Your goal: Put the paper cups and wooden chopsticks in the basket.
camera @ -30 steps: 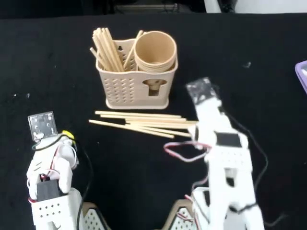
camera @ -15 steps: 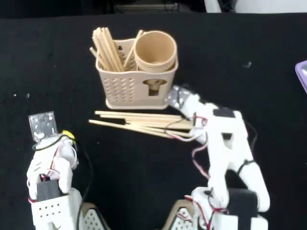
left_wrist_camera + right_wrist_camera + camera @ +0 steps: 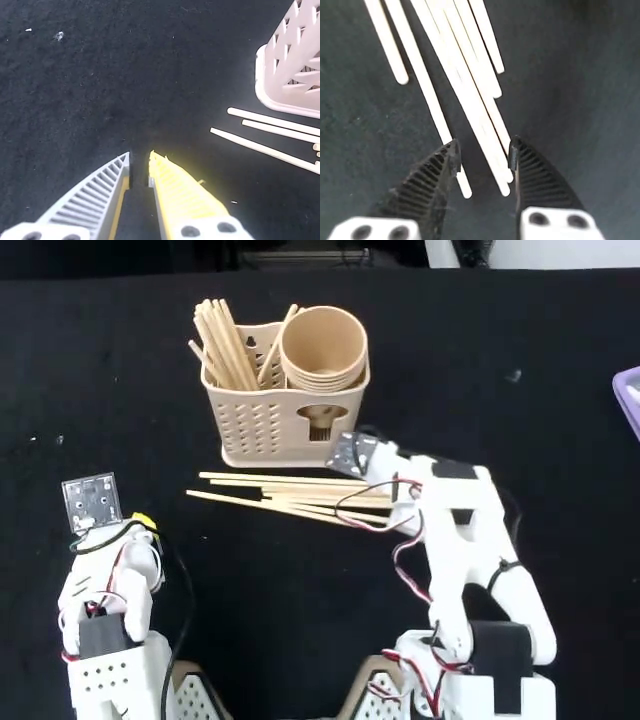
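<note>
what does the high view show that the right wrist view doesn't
High view, not the right wrist view: the basket holding stacked paper cups and upright chopsticks, plus the left arm off to one side. Right wrist view, not the high view: the right gripper open, its fingers on either side of the ends of the loose chopsticks. Both: those loose chopsticks lying on the black table.

A beige perforated plastic basket [image 3: 262, 430] stands close behind the loose wooden chopsticks [image 3: 300, 502]. Bare black bench [image 3: 520, 420] flanks both.
</note>
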Action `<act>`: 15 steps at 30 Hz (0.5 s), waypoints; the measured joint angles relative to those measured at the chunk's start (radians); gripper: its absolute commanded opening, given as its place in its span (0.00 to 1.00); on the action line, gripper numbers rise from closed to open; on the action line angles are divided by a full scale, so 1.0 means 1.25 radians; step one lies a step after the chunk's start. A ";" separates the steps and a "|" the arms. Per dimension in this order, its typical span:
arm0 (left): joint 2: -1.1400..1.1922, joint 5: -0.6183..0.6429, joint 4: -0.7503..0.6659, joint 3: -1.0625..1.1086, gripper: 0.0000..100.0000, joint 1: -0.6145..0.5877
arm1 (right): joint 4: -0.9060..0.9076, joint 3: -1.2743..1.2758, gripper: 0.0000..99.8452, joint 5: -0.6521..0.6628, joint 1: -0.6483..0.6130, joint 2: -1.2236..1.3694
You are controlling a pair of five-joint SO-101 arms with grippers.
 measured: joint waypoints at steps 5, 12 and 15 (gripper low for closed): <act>0.000 0.000 0.000 0.000 0.07 0.000 | 0.000 -0.002 0.17 0.004 -0.042 0.000; 0.000 0.000 0.000 0.000 0.07 0.000 | 0.000 -0.027 0.16 0.004 -0.054 0.092; 0.000 0.000 0.000 0.000 0.07 0.000 | 0.000 -0.054 0.12 0.004 -0.053 0.124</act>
